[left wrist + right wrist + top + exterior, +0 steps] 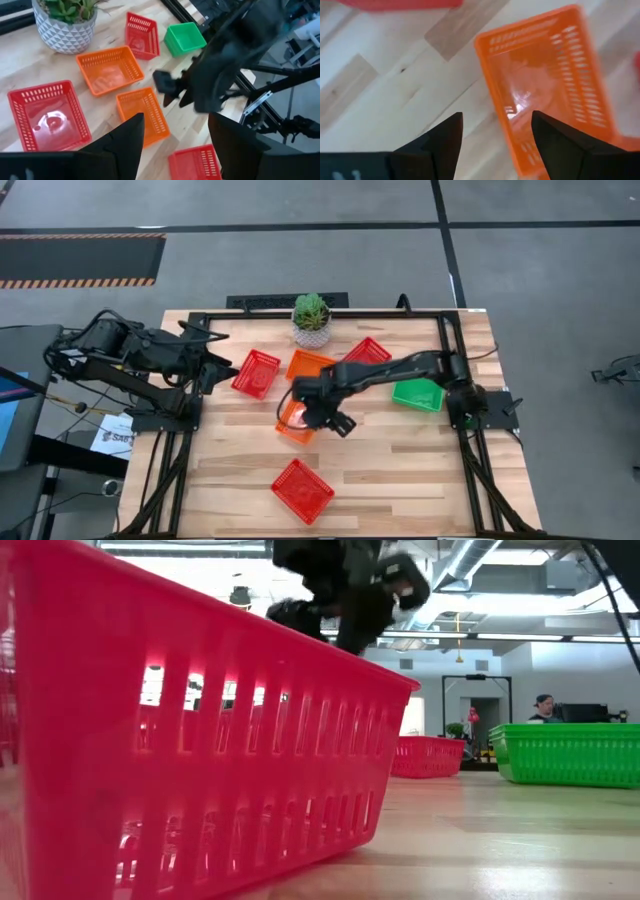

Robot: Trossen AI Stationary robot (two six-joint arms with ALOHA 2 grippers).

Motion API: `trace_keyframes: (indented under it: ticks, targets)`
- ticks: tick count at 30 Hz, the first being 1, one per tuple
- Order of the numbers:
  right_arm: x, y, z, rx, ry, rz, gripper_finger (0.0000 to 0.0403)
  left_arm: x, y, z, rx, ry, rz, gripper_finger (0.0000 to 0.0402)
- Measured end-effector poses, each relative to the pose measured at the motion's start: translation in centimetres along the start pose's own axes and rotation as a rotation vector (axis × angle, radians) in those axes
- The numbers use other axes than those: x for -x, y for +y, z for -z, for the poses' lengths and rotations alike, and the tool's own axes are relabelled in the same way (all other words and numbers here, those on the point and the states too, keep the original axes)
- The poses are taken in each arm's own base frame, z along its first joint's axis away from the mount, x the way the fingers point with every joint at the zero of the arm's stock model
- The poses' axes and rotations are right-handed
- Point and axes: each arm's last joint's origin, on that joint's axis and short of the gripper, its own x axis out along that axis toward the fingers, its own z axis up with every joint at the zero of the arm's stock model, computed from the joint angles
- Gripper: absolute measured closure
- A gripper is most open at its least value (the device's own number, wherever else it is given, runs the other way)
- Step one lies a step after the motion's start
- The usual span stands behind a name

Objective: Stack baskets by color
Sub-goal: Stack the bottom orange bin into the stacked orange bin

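Orange basket [547, 80] beyond open jaws — seemingly apart.

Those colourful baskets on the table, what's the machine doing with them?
It is sorting baskets by colour. The right pincer hangs open over an orange basket mid-table, holding nothing. The left pincer, also open and empty, waits by a red basket at the table's left. Another orange basket, two more red ones and a green basket lie scattered singly.
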Motion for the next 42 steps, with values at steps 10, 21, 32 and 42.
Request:
trace_keyframes:
  ticks: [10,21,32,42]
  targets:
    - [-6.8,-1.4,1.5,-0.051,0.167,0.023,0.0155,0.0,0.2,0.1,0.035,0.007,-0.018,0.0193]
    - [-6.0,-1.4,1.9,-0.072,0.189,0.010,0.0384,0.0,0.2,0.1,0.031,0.011,-0.017,0.0193]
    - [9.3,-0.4,2.2,-0.145,-0.155,0.065,0.0396,0.0,0.4,0.3,0.023,0.028,-0.033,0.0193]
    - [16.8,0.9,7.1,-0.210,0.155,0.357,0.0398,0.0,0.4,0.2,-0.007,0.011,-0.046,0.0193]
